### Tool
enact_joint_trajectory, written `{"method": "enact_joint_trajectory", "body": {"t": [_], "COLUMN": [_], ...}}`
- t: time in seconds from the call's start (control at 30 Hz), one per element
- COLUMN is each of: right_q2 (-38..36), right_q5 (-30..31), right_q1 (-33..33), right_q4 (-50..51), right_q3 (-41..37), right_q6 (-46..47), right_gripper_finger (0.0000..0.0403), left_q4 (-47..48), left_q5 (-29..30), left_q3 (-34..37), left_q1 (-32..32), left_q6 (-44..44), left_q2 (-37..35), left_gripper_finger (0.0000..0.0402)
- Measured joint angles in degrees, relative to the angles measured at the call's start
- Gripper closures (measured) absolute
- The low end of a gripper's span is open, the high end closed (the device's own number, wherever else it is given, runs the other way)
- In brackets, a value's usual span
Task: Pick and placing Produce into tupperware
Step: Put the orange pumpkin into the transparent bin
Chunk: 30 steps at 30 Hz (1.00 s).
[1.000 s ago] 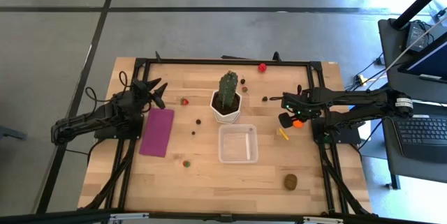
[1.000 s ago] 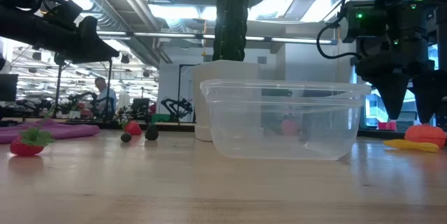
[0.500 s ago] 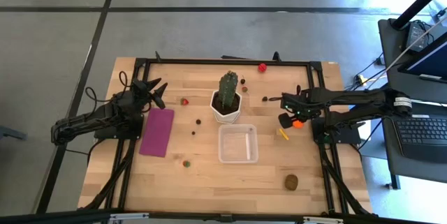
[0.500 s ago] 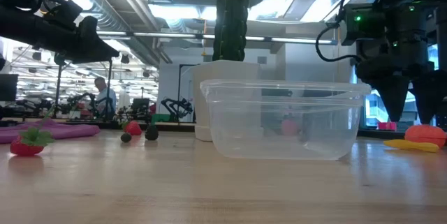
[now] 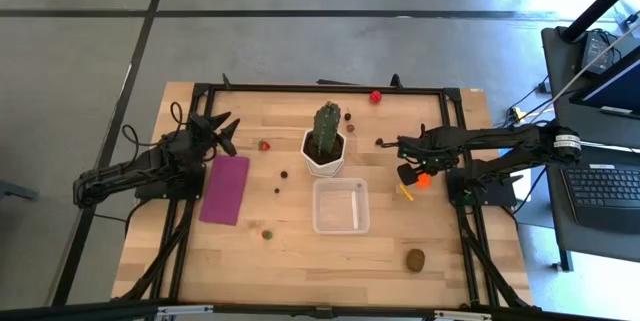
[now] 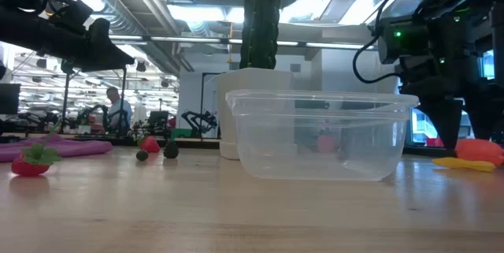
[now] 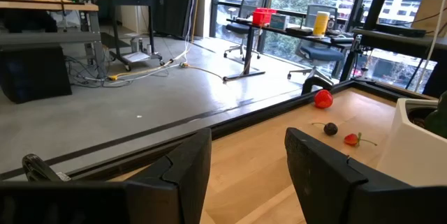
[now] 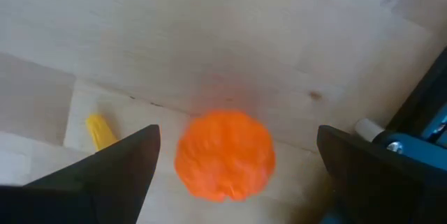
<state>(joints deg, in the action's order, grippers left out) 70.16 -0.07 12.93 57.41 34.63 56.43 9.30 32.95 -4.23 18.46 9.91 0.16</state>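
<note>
Two arms in view. Left gripper waits off-task beside the magenta mat, jaws parted and holding nothing. Tupperware sits empty mid-table, apparently ready to receive. Right gripper hovers with jaws spread wide; the orange produce piece lies directly between them, ungripped, seemingly lined up for pickup.
</note>
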Motion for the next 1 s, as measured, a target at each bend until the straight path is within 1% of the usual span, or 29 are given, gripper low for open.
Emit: {"method": "enact_joint_trajectory", "body": {"t": [0.27, 0.4, 0.57, 0.77, 1.0], "right_q2": [-0.01, 0.49, 3.31, 6.91, 8.74], "right_q5": [-0.03, -1.13, -0.96, 1.31, 1.33], "right_q1": [-0.84, -2.54, -4.35, -6.09, -6.43], "right_q4": [0.04, 0.17, 0.28, 0.32, -0.02], "right_q3": [0.0, -0.02, -0.04, -0.07, -0.07], "right_q6": [0.52, 2.81, 3.27, 3.57, 3.44], "right_gripper_finger": [0.0016, 0.0016, 0.0016, 0.0016, 0.0016], "left_q4": [0.02, 0.0, 0.01, 0.02, 0.01], "left_q5": [0.0, -0.02, -0.01, 0.0, 0.0], "left_q3": [0.0, 0.02, 0.01, 0.02, 0.01], "left_q1": [0.01, 0.0, 0.01, 0.0, 0.0], "left_q6": [0.0, 0.0, 0.0, 0.0, 0.01], "left_q2": [-0.02, 0.0, -0.01, -0.02, -0.02], "left_gripper_finger": [0.0225, 0.0225, 0.0225, 0.0225, 0.0225]}}
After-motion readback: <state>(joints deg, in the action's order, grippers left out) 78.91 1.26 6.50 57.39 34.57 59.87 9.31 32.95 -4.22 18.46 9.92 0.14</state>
